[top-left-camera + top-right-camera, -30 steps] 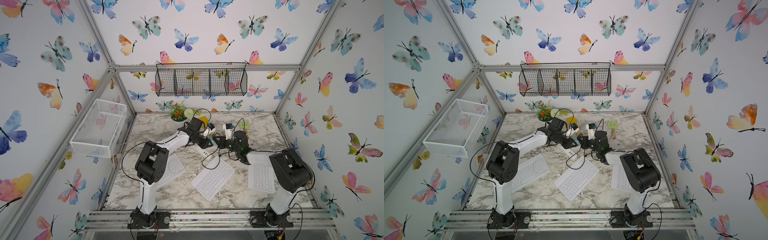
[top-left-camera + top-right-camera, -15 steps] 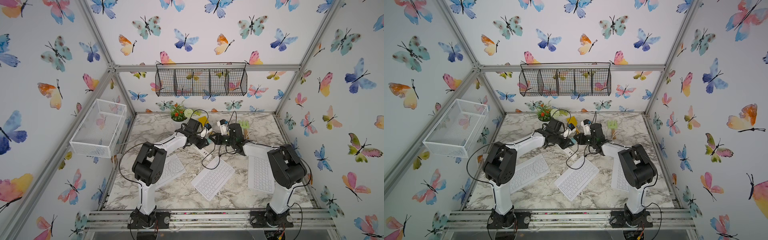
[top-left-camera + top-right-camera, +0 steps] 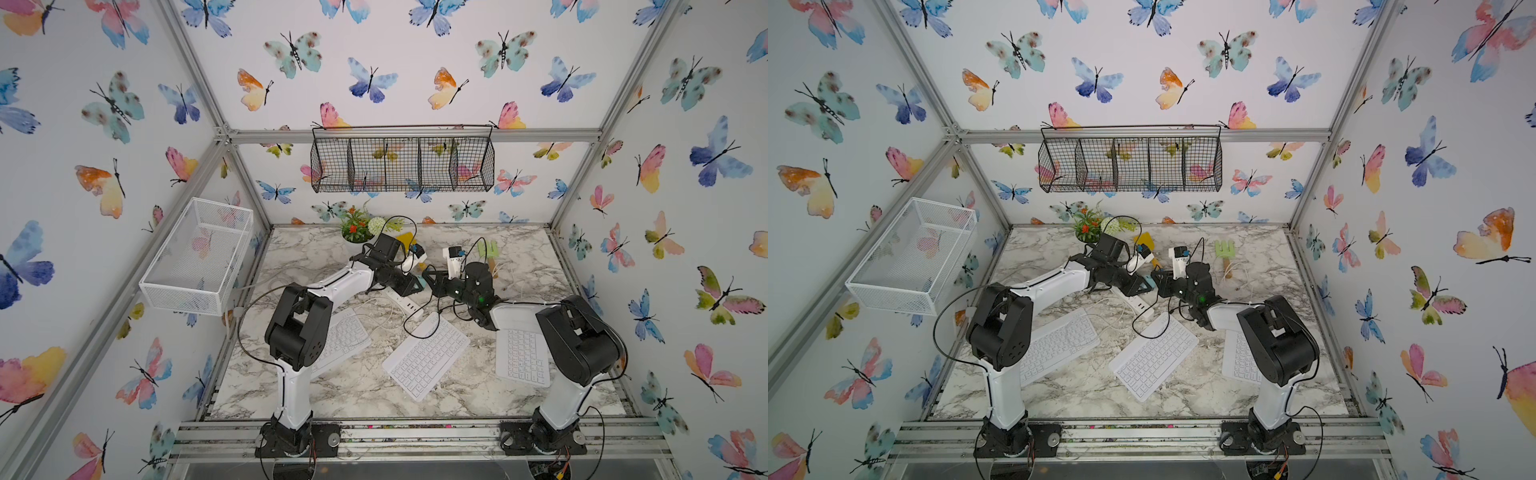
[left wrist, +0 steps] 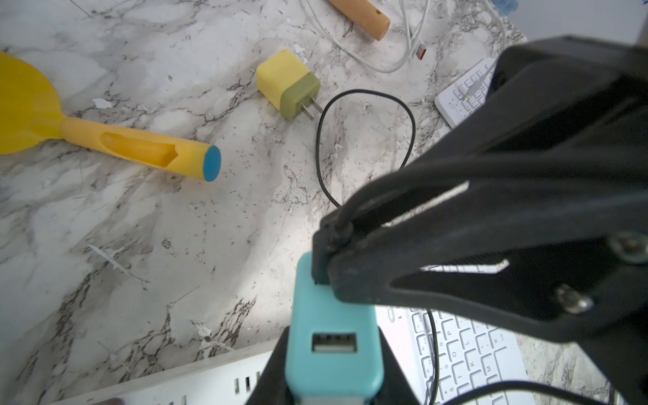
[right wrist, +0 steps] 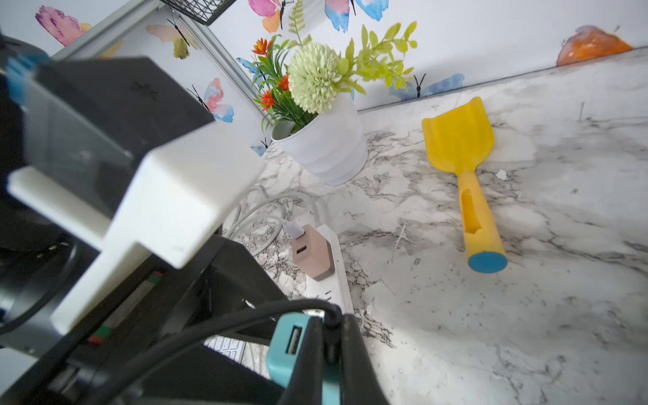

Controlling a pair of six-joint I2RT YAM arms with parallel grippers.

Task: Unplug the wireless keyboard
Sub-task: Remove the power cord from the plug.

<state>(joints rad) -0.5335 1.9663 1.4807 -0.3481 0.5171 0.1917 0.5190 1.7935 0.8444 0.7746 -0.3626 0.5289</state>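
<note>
A marble tabletop (image 3: 291,257) sits inside butterfly-papered walls (image 3: 374,62). The wireless keyboard (image 3: 426,359) lies mid-tabletop, a black cable (image 4: 319,140) running over it to a teal charger (image 4: 333,315). Both arms reach inward and meet: the left end effector (image 4: 333,382) grips the charger, and the right end effector (image 4: 331,245) pinches the cable's plug.

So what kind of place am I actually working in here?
Probably a staged robot test cell, not a real desk: aluminium frame, butterfly wallpaper on the walls, marble-print tabletop.
</note>
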